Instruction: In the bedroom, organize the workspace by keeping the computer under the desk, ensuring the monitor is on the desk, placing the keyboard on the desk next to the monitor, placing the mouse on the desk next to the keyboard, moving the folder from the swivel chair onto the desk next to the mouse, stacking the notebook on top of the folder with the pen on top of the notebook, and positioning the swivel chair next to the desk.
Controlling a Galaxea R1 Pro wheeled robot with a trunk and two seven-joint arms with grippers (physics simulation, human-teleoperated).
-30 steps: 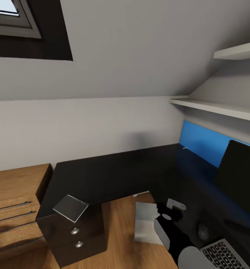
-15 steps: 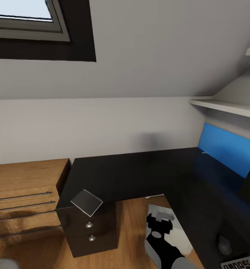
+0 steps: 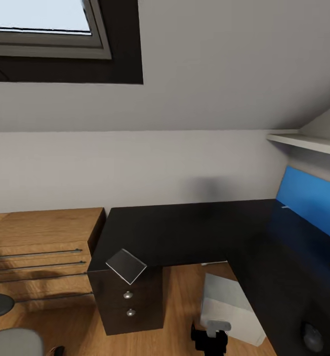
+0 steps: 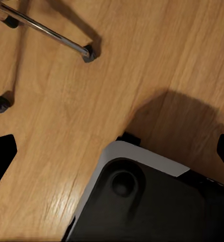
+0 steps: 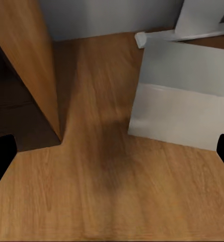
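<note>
— End effectors first: the left end effector (image 4: 112, 151) and the right end effector (image 5: 112, 151) both hang over bare floor, fingertips wide apart, holding nothing.

— So which step?

— Travelling, I'd judge. The computer (image 3: 230, 309) sits on the floor under the desk (image 3: 194, 230); the mouse (image 3: 312, 337) lies on the desk top.

— Room to move?

— Open floor between the drawer unit (image 3: 130, 301) and computer; swivel chair (image 3: 7, 336) close at left.

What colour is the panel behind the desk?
Bright blue panel, seen best in the head view.
</note>
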